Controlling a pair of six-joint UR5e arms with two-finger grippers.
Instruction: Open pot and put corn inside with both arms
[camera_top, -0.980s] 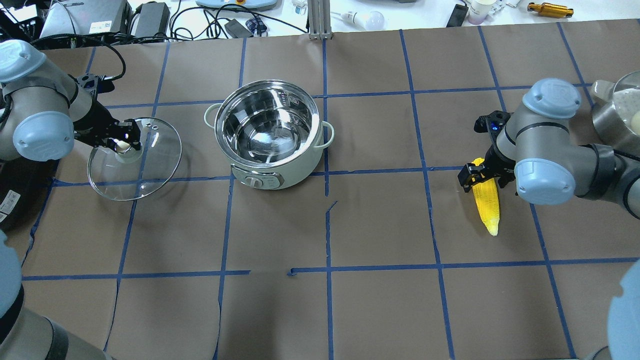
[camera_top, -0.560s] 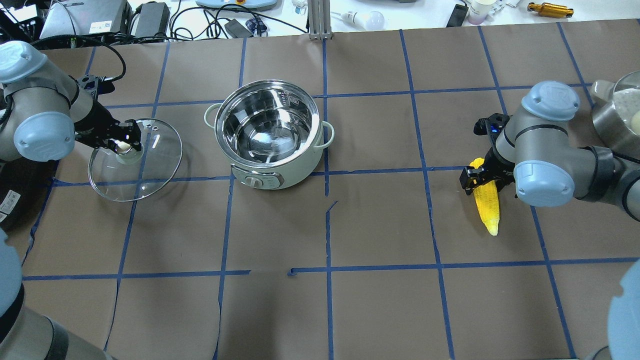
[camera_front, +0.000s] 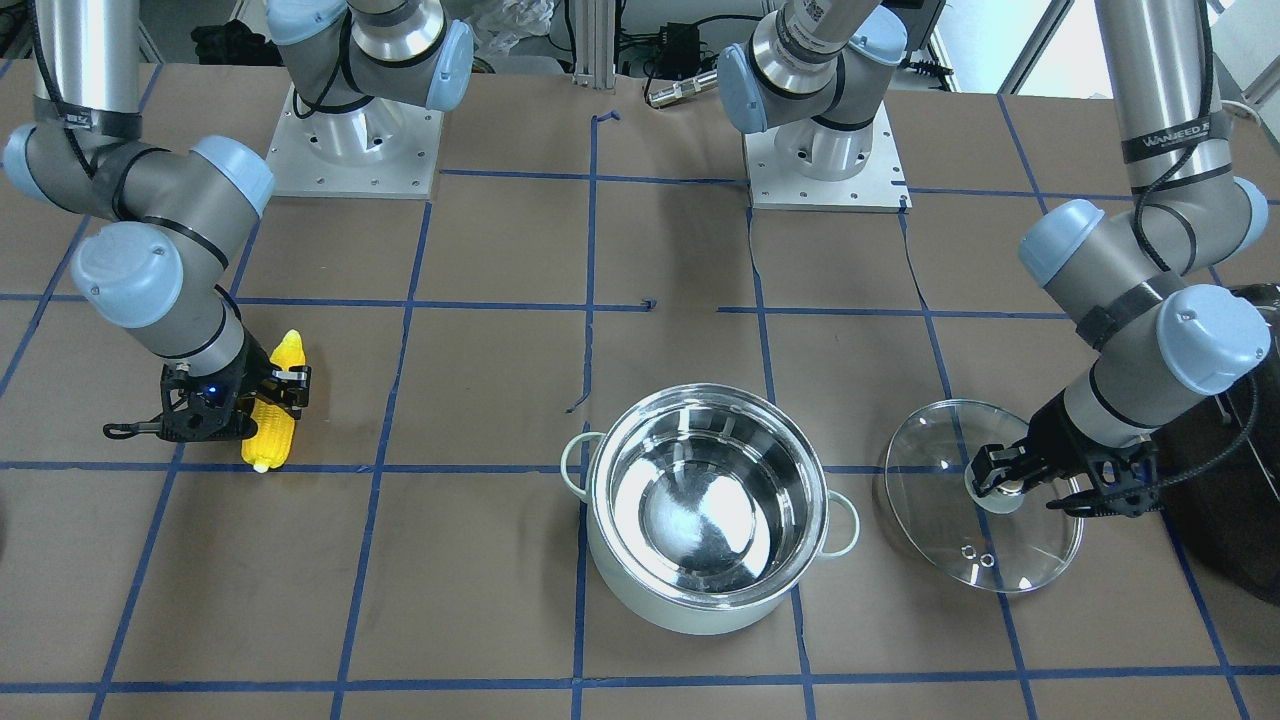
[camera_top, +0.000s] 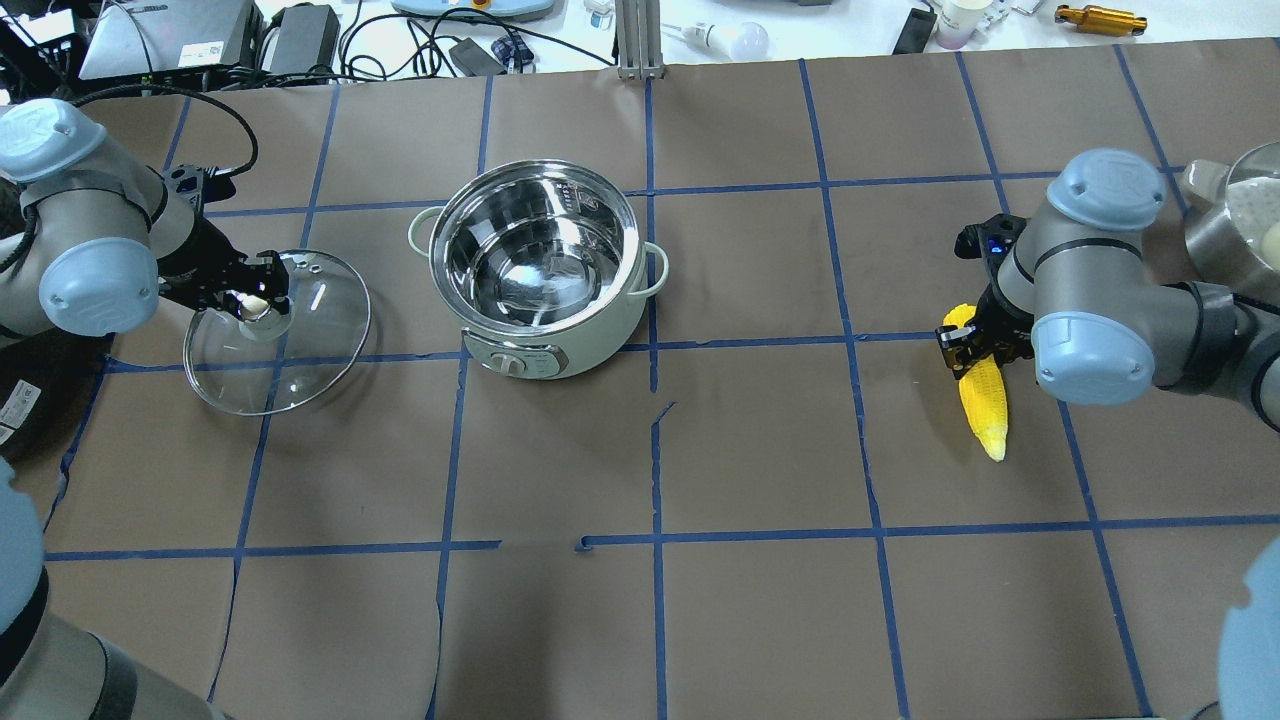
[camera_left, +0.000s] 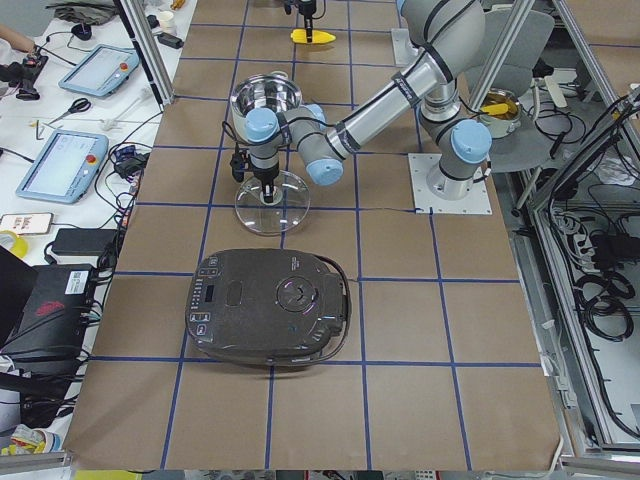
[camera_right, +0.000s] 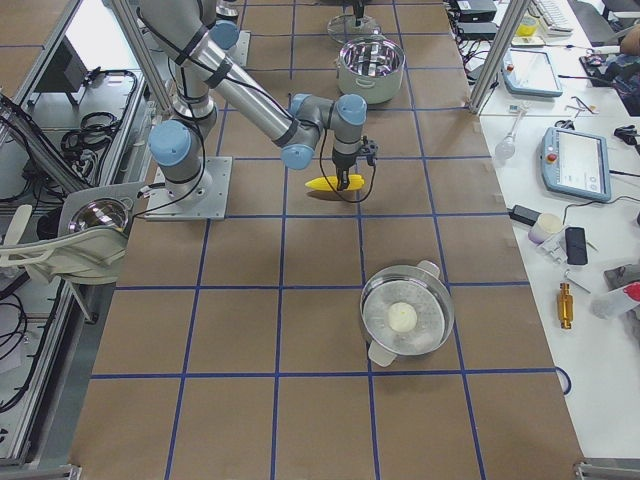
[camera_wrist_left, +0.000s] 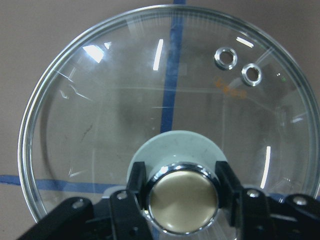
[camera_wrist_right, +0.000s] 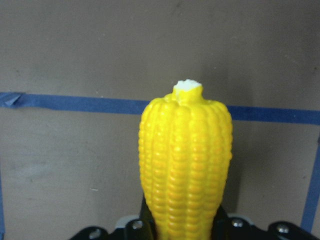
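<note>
The pale-green pot (camera_top: 560, 335) stands open at the table's middle, its steel inside empty; it also shows in the front view (camera_front: 680, 610). My left gripper (camera_top: 255, 295) is shut on the brass knob (camera_wrist_left: 182, 197) of the glass lid (camera_top: 300, 350), holding it tilted low over the table left of the pot. The lid also shows in the front view (camera_front: 960, 545). My right gripper (camera_top: 975, 345) is shut on the yellow corn (camera_top: 985, 410) near its thick end, far right of the pot. The corn (camera_wrist_right: 185, 150) points away from the gripper, white stub foremost. I cannot tell whether it touches the table.
A black appliance (camera_left: 270, 305) lies behind the lid on the robot's left. A steel pot with a white ball (camera_right: 405, 318) stands at the far right end. The arm bases (camera_front: 350, 150) stand on the robot's side. Cables and devices lie past the far edge.
My left gripper has carried the lid slightly right, towards the pot. My right gripper has shifted slightly right with the corn, whose tip has swung a little.
</note>
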